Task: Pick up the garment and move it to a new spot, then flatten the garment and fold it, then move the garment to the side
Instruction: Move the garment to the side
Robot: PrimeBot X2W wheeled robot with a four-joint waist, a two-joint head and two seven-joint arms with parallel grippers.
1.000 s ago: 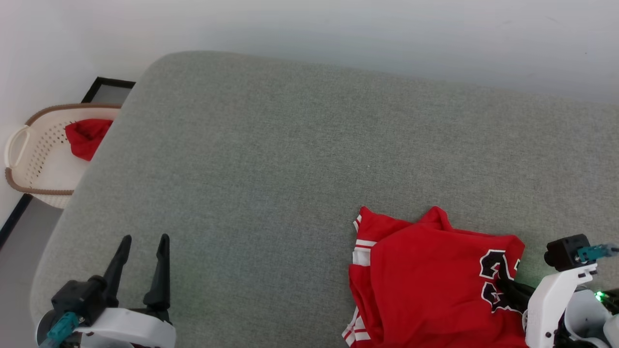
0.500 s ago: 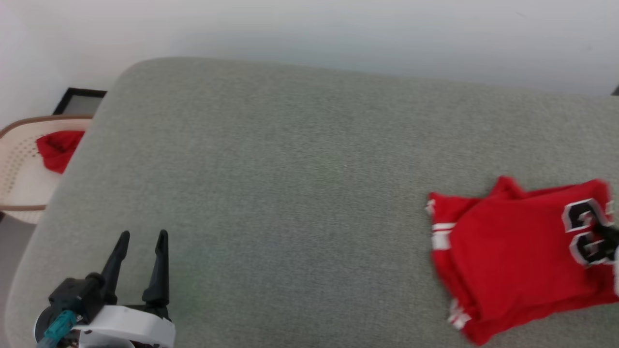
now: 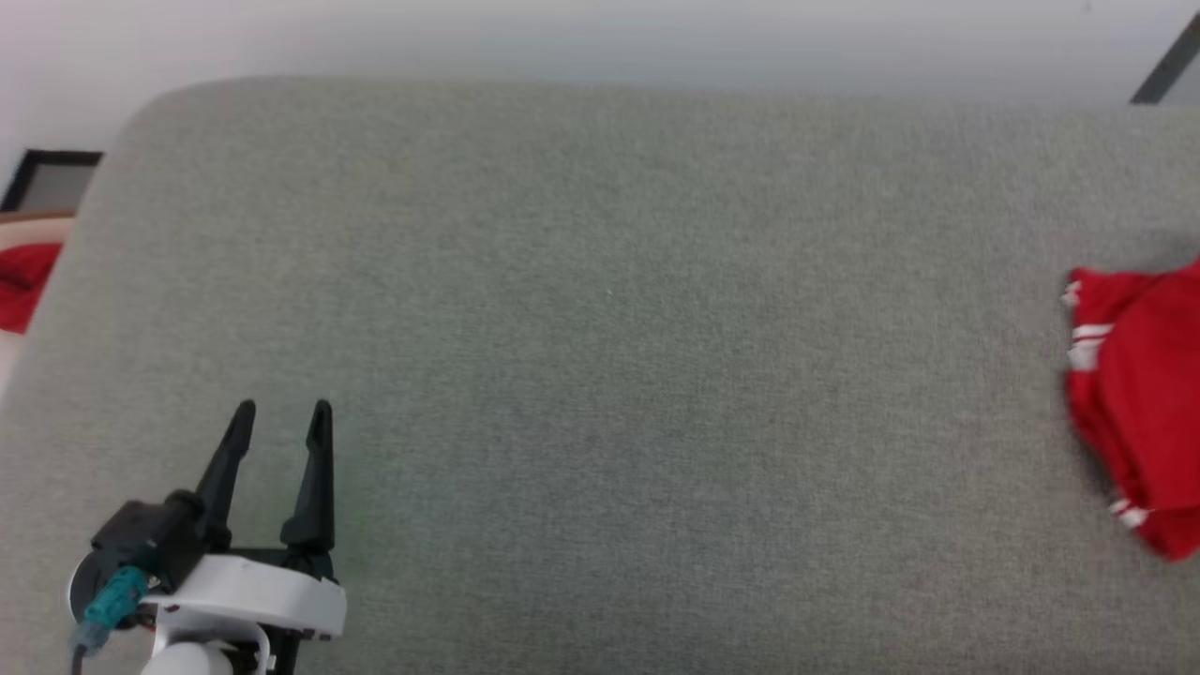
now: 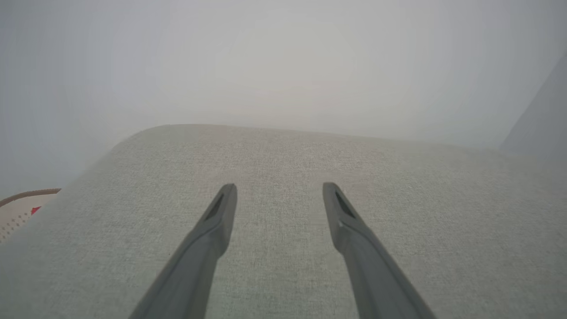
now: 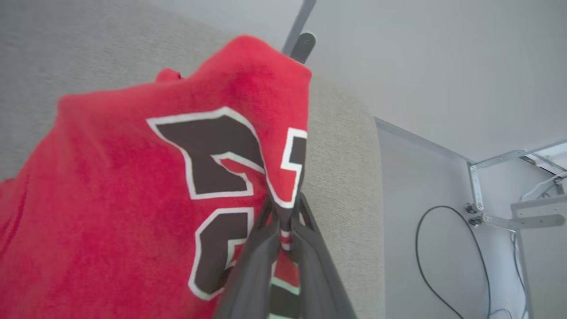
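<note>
Fingers [image 3: 319,469] of left gripper [image 3: 283,412] apart, idle at near left. Garment [image 3: 1139,394] at right on cushion [image 3: 600,281], seemingly folded; right gripper [image 5: 283,221] pinched on its edge. Drag low, stop before cushion end.

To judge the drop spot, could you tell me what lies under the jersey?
The grey upholstered surface lies under the red jersey, whose edge the right gripper pinches. Anything beneath its folds is covered.

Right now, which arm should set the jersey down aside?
Right. The right end effector is shut on the jersey; the left end effector is open over the grey cushion, well away.
</note>
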